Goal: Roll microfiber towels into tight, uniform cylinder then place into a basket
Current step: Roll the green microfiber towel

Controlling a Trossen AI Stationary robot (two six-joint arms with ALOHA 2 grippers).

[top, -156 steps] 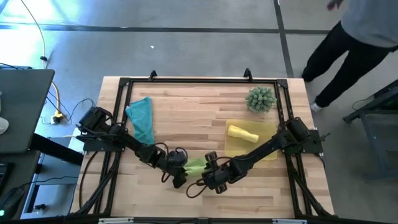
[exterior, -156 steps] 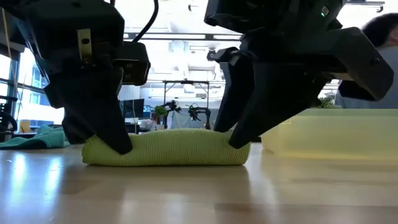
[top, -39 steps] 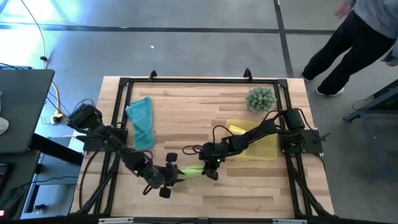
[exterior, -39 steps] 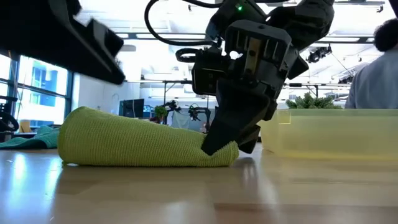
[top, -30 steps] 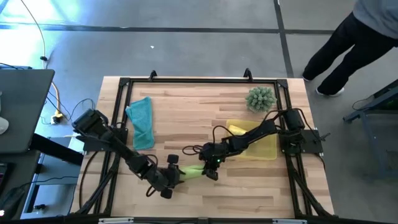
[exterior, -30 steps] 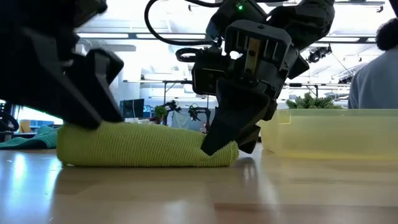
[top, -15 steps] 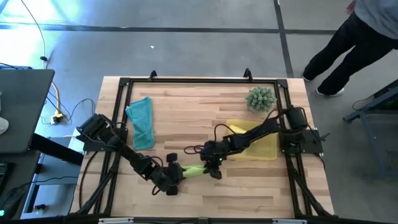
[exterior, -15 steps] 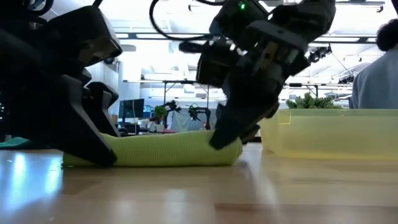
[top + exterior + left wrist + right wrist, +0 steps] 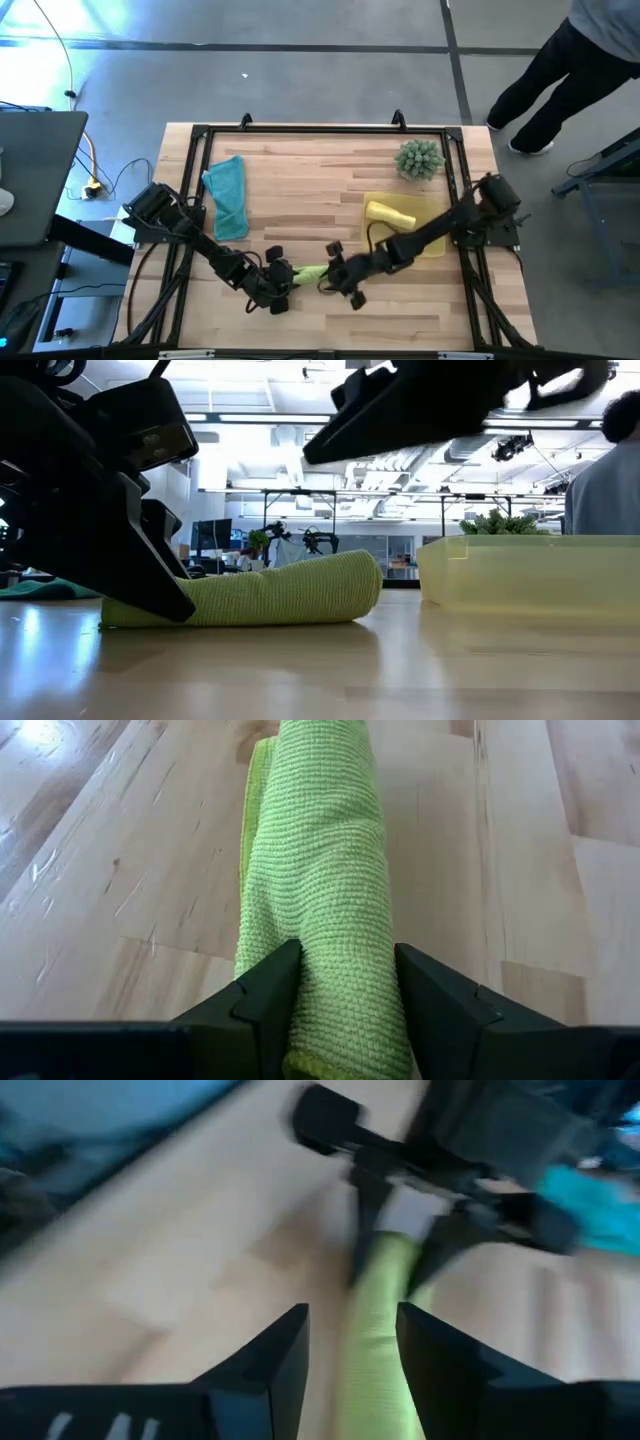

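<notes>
The lime green towel (image 9: 308,271), rolled into a cylinder, lies on the table near its near edge; it also shows in the low view (image 9: 280,592). My left gripper (image 9: 277,284) is shut on its left end. My right gripper (image 9: 336,274) is open and hangs above the roll's right end, clear of it (image 9: 400,410). The yellow towel (image 9: 389,213), rolled, lies in the translucent yellow basket (image 9: 432,240) at the right. The teal towel (image 9: 228,193) lies crumpled at the far left. My left gripper pinches the green roll's left end (image 9: 338,955) between its two fingers (image 9: 270,990), one on each side of the roll. The fingers come from the table's left, slanting down, and lie along the roll. The roll rests on the table.
A spiky green plant (image 9: 419,158) stands at the far right, behind the basket. A black frame (image 9: 320,128) runs round the table's edge. A person (image 9: 560,70) stands beyond the far right corner. Bare wood lies between the teal towel and the basket.
My left gripper has come down on the green roll's left end and taken hold of it. My right gripper has come off the roll's right end and risen. The roll stays on the table.
</notes>
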